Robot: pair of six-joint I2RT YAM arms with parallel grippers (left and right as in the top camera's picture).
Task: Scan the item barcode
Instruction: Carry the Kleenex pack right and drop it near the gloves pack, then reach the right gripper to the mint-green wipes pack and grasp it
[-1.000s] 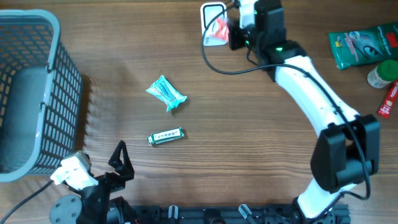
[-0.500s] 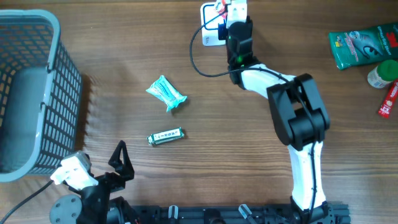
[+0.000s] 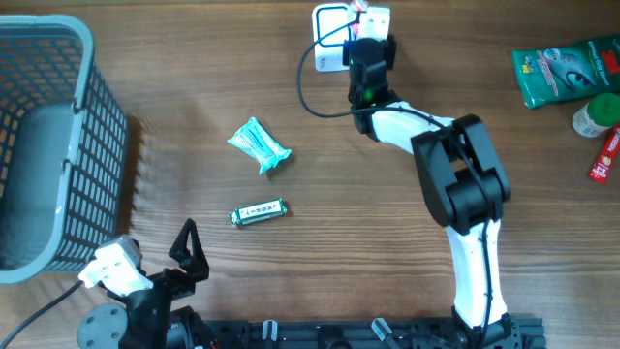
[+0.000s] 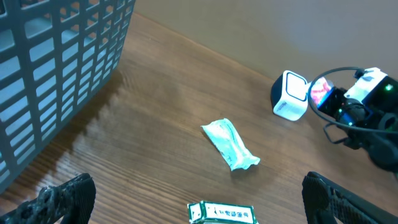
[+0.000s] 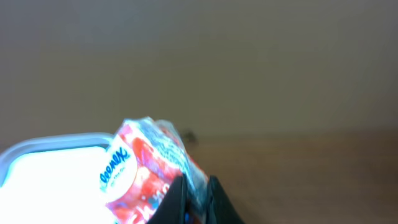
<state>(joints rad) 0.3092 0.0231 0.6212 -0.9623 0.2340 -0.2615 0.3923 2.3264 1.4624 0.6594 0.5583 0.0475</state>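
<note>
Though well apart from the scanner (image 3: 328, 23), teal packet (image 3: 260, 145) and small pack (image 3: 258, 212).

The overhead view looks straight down on the whole table (image 3: 194, 116). The left wrist view sits low near the basket (image 4: 56, 56) and faces slantwise across the table towards the scanner (image 4: 290, 96). Basket, teal pack (image 4: 231, 144) and scanner all show from overhead too. The right wrist view looks level, very near the scanner (a white blur at lower left), with a pink pack (image 5: 146, 171) filling its foreground.
</note>
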